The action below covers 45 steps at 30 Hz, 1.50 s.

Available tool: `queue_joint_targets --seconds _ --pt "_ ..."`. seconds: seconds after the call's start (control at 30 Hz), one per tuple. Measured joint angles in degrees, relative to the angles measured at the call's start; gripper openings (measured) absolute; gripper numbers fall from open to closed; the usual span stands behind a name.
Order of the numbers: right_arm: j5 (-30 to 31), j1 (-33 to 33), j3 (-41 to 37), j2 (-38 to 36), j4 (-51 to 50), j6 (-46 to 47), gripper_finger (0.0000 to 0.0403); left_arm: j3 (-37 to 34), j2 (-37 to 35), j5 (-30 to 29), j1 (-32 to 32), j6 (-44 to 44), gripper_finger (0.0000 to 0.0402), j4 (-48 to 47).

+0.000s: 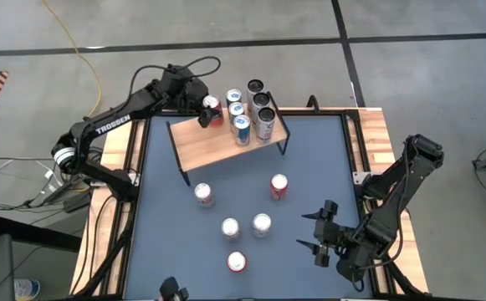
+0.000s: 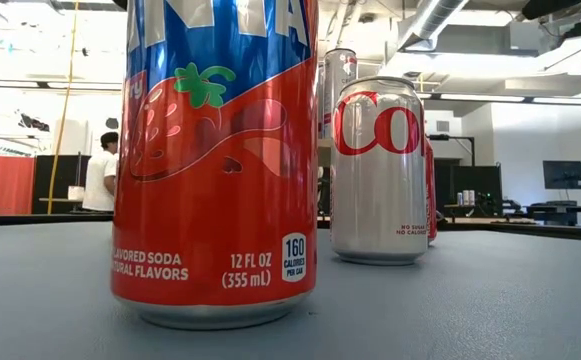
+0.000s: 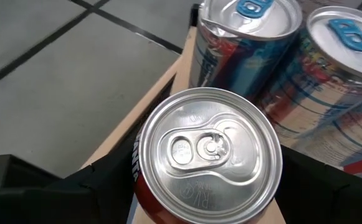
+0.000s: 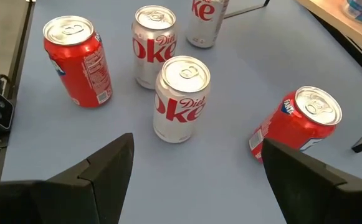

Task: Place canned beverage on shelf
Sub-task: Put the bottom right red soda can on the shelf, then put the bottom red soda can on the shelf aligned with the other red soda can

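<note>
Light was bright and even, coming from overhead; ceiling strip lights glowed beyond the table's far edge and the room behind was washed pale. The table carried only short, soft shadows under the shelf. The red can top showed diffuse glare. The nearest soda can loomed, bulging with closeness, yet stayed sharp.

Overhead view straight down on the table, low view level at tabletop right behind a red can, wrist views close above cans, all sharing the table.
</note>
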Motion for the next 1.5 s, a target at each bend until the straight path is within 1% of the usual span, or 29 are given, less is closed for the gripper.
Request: queue_joint_targets --seconds 0.1,0.27,0.37,0.5,0.77,0.93,1.0,1.17,1.27,1.33,1.4,1.5 --pt "0.0 0.0 0.0 0.0 0.0 0.0 0.0331 0.0 0.0 -1.13 -0.34 -0.55 0.0309 -0.19" --pt "0.0 0.0 0.0 0.0 -0.02 0.0 0.0331 -0.04 -0.02 -3.28 -0.34 -0.91 0.036 -1.59" --pt "0.01 0.0 0.0 0.0 0.0 0.01 0.0331 -0.04 -0.02 -3.66 -0.74 -0.85 0.0375 -1.45" --pt "0.02 0.0 0.0 0.0 0.0 0.02 0.0331 -0.07 -0.05 -3.95 -1.11 -0.76 0.0378 -1.43" --pt "0.02 0.0 0.0 0.0 0.0 0.02 0.0331 -0.09 -2.38 -4.11 -1.85 -0.95 0.0379 -1.56" --pt "-0.02 0.0 0.0 0.0 0.0 0.04 0.0331 -0.09 -5.87 -4.59 -1.83 -1.05 0.038 -1.72" --pt "-0.02 0.0 0.0 0.0 0.0 0.04 0.0331 -0.09 -7.48 -5.63 -1.84 -1.0 0.038 -2.44" --pt "-0.04 0.06 0.0 0.0 0.12 0.04 0.0331 -0.09 -12.62 -7.35 -2.1 -1.01 0.038 -6.72" --pt "-0.05 0.53 0.0 0.0 0.38 0.04 0.0331 -0.09 -16.99 -6.31 -5.22 -1.42 0.038 -8.74" --pt "-0.09 0.55 0.0 0.0 0.29 0.04 0.0331 -0.07 -19.96 -5.91 -9.6 -1.43 0.038 -10.48" --pt "-0.11 0.55 0.0 0.0 0.2 0.02 0.0331 -0.07 -21.96 -6.41 -15.78 -1.69 0.038 -12.0" --pt "-0.09 0.43 0.0 0.0 0.2 0.02 0.0331 -0.07 -23.54 -10.33 -27.5 -4.62 0.038 -12.58"
